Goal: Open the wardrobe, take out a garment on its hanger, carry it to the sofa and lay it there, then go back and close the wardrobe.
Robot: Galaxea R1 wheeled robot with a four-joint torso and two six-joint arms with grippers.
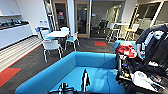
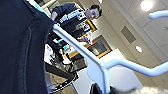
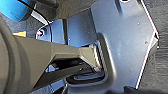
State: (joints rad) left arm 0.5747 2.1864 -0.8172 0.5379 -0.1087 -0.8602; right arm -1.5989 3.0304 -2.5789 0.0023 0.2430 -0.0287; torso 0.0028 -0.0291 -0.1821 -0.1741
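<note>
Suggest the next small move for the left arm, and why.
Probably lower the left arm toward the sofa seat. The head view shows the blue seat directly ahead and below, and the left wrist view shows the white hanger with the black shirt draped on it, not yet laid down.

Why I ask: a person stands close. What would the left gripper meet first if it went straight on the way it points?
Most likely the white hanger, directly ahead in the left wrist view, black garment beside it. Beyond is ceiling; the person looks off to one side, depth unclear.
</note>
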